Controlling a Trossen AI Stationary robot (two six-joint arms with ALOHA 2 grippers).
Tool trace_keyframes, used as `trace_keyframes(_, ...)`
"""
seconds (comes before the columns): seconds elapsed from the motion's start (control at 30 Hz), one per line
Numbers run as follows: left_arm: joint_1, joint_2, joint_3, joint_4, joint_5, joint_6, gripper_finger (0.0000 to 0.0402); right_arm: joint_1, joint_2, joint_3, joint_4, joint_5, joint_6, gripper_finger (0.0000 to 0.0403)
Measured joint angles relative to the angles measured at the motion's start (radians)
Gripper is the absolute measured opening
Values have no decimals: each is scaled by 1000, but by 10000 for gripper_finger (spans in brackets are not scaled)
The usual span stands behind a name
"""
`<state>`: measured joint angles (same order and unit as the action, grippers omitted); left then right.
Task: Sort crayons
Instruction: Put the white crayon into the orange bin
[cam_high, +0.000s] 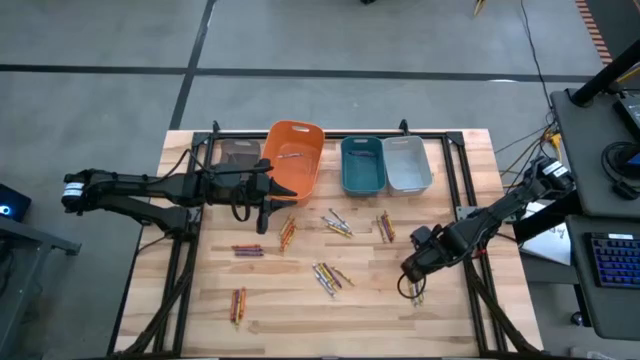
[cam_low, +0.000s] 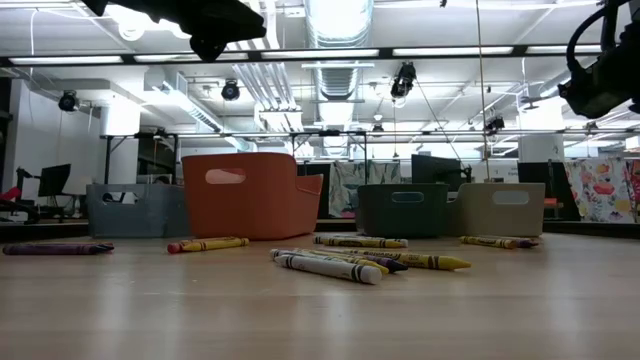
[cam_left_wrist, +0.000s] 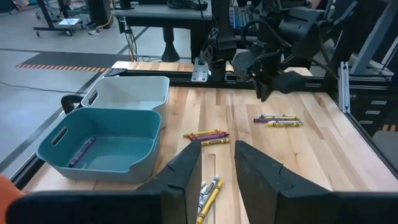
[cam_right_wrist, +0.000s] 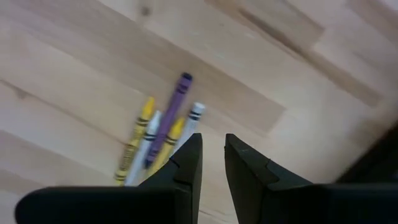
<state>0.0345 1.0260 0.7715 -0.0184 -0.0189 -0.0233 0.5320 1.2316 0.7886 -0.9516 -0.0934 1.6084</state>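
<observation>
- From above, the left gripper (cam_high: 262, 205) sits over the table (cam_high: 470, 150) just in front of the orange bin (cam_high: 296, 160), beside a brown bin (cam_high: 238, 152). A teal bin (cam_high: 362, 164) and a grey bin (cam_high: 406, 163) stand in the same row. The right gripper (cam_high: 412, 270) is near the table's right edge. The crayons (cam_high: 328, 276) lie scattered in small clusters on the wood between the arms, with more in front of the bins and toward the left front.
- At table height, crayons (cam_low: 330, 264) lie flat in front of the row of bins; the left gripper hangs high, clear of the surface.
- In the left wrist view, the left gripper (cam_left_wrist: 216, 168) has its fingers (cam_left_wrist: 186, 174) slightly apart with nothing between them. One purple crayon (cam_left_wrist: 82, 151) lies inside the teal bin (cam_left_wrist: 124, 165); the grey bin (cam_left_wrist: 137, 93) stands right behind it. More crayons (cam_left_wrist: 208, 135) lie on the wood, and the right arm shows farther off.
- In the right wrist view, the right gripper (cam_right_wrist: 212, 163) points down at the table, its fingers (cam_right_wrist: 186, 163) a narrow gap apart and empty. A cluster of yellow, white and purple crayons (cam_right_wrist: 158, 134) lies just beside them.
</observation>
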Motion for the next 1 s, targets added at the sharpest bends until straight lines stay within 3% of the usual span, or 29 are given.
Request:
trace_keyframes(0.2, 0, 0, 0, 4, 0, -5, 79, 0, 9, -1, 58, 11, 57, 67)
trace_keyframes(0.57, 0, 3, 0, 20, 0, -5, 79, 0, 74, -1, 57, 7, 103, 133)
trace_keyframes(1.0, 0, 3, 0, 19, 0, -13, 79, 0, 92, -14, 73, 8, 121, 130)
